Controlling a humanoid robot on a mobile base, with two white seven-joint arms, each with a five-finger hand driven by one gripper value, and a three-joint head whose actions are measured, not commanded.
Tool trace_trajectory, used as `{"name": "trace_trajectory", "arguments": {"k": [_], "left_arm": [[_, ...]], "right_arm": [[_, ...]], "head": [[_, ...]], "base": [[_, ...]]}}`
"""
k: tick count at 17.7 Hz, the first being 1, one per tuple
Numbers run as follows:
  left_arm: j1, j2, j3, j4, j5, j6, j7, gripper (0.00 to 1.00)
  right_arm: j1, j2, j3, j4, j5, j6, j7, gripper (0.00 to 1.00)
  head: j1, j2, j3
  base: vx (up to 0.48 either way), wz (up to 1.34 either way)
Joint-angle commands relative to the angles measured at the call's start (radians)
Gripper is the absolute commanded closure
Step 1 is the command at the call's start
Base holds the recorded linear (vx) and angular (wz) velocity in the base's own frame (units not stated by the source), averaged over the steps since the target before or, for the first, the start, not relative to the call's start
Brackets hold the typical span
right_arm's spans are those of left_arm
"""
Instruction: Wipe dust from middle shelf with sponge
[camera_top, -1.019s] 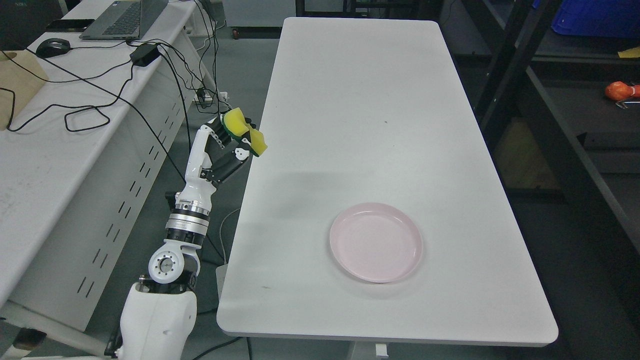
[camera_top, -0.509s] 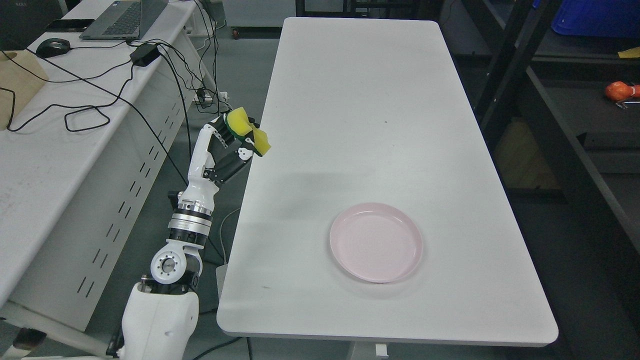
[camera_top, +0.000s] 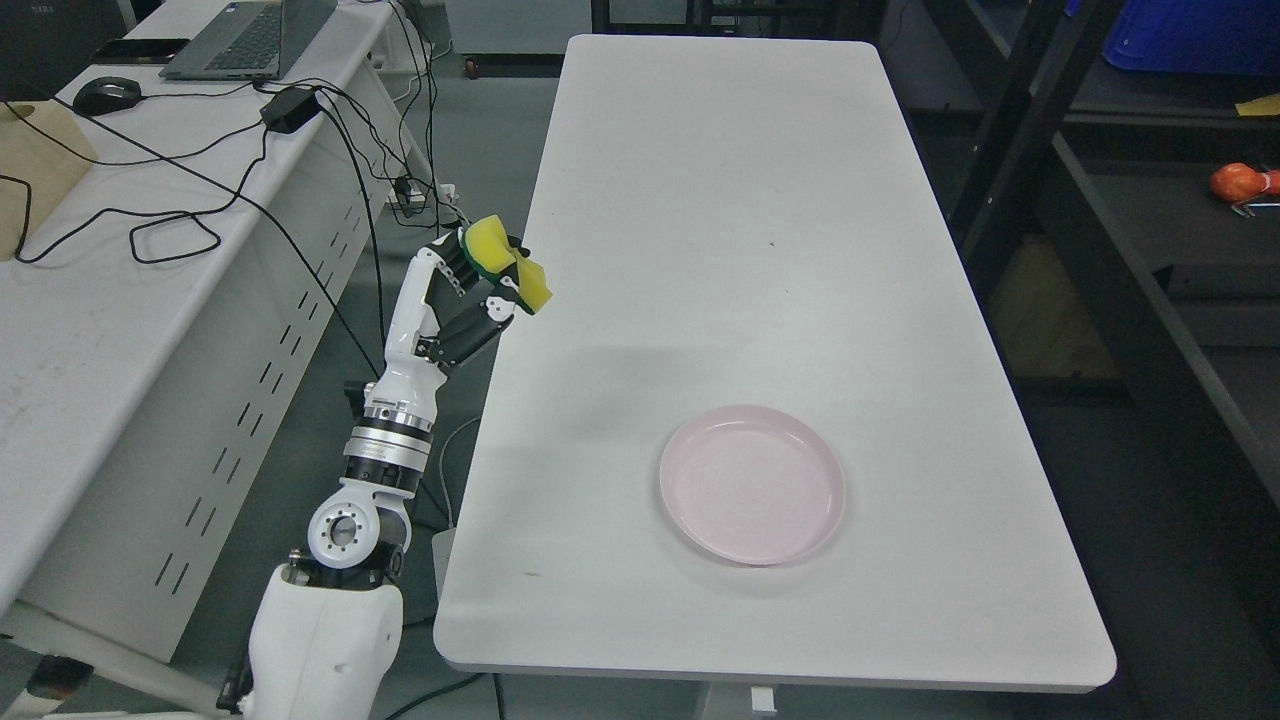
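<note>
My left hand (camera_top: 480, 285) is raised beside the left edge of the white table (camera_top: 720, 250), with its fingers curled around a yellow sponge (camera_top: 508, 264) that has a green scouring layer. The sponge is squeezed and bent, and it hangs just over the table's left edge, above the surface. A dark metal shelf unit (camera_top: 1150, 250) stands along the right side of the view, far from the hand. The right arm does not show.
A pink plate (camera_top: 752, 483) lies on the near part of the table. On the shelf at far right sits an orange object (camera_top: 1238, 182), with a blue bin (camera_top: 1190, 35) above. A desk (camera_top: 110, 250) with laptop, mouse and cables stands at left.
My left hand has moved a little to the right and up with the sponge, closer over the table's left edge. The plate has stayed put.
</note>
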Motion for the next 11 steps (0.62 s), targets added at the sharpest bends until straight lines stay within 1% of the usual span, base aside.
{"name": "trace_trajectory", "arguments": {"k": [1,7,11], "left_arm": [[0.0,0.017,-0.012,-0.005,0.0,0.001,0.0,1.0],[0.0,0.017,-0.012,-0.011,0.0,0.001,0.0,1.0],[0.002,0.017,-0.016,-0.011,0.0,0.001,0.0,1.0]], "right_arm": [[0.0,-0.017,0.0,-0.017,0.0,0.001,-0.001,0.0],[0.0,-0.017,0.0,-0.017,0.0,0.001,-0.001,0.0],[0.0,-0.017,0.0,-0.017,0.0,0.001,-0.001,0.0]], "head": [[0.0,0.0,0.0],[0.0,0.0,0.0],[0.0,0.0,0.0]], "base": [[0.0,0.0],[-0.012,0.0],[-0.145,0.06]]}}
